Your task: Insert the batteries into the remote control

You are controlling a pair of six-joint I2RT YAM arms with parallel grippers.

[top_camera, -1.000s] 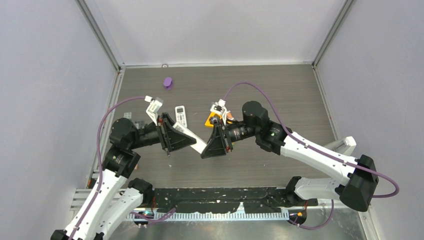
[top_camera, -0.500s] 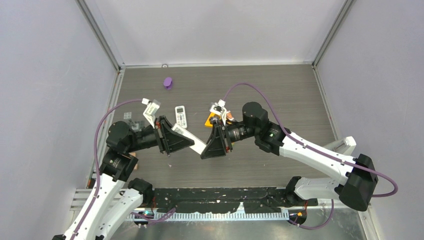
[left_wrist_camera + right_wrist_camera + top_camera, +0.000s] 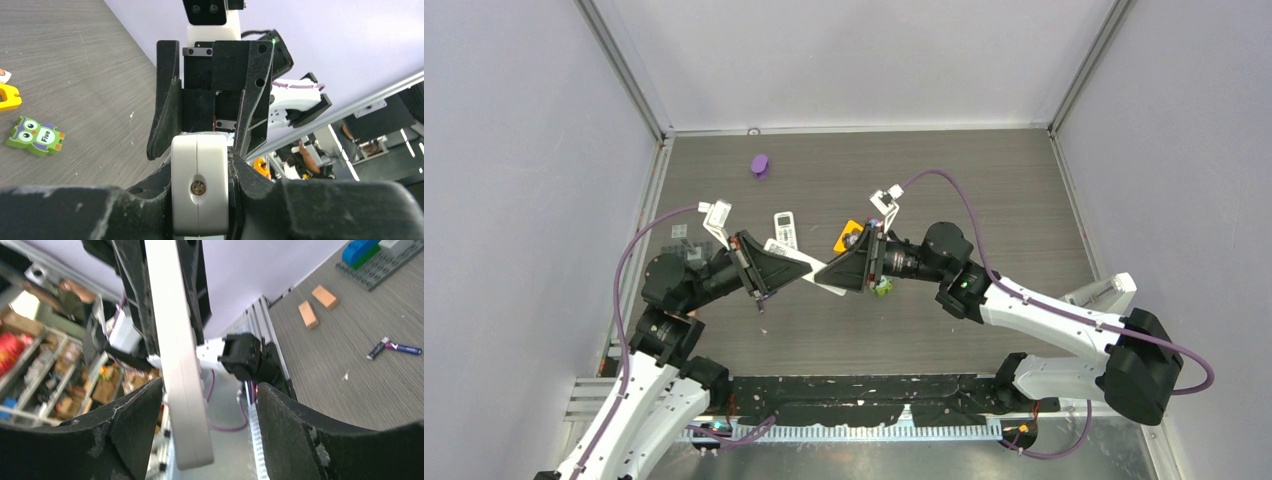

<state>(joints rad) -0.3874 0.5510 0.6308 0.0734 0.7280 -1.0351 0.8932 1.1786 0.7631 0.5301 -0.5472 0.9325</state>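
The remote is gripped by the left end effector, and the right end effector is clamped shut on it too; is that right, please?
Not quite: the left end effector does grip the remote, but the right end effector is open. The right wrist view shows a clear gap between the remote and one finger.

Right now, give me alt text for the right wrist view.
The white remote stands edge-on between the right pincer's open fingers, its far end clamped by the left pincer. Two batteries, one purple and one dark, lie on the table beyond.
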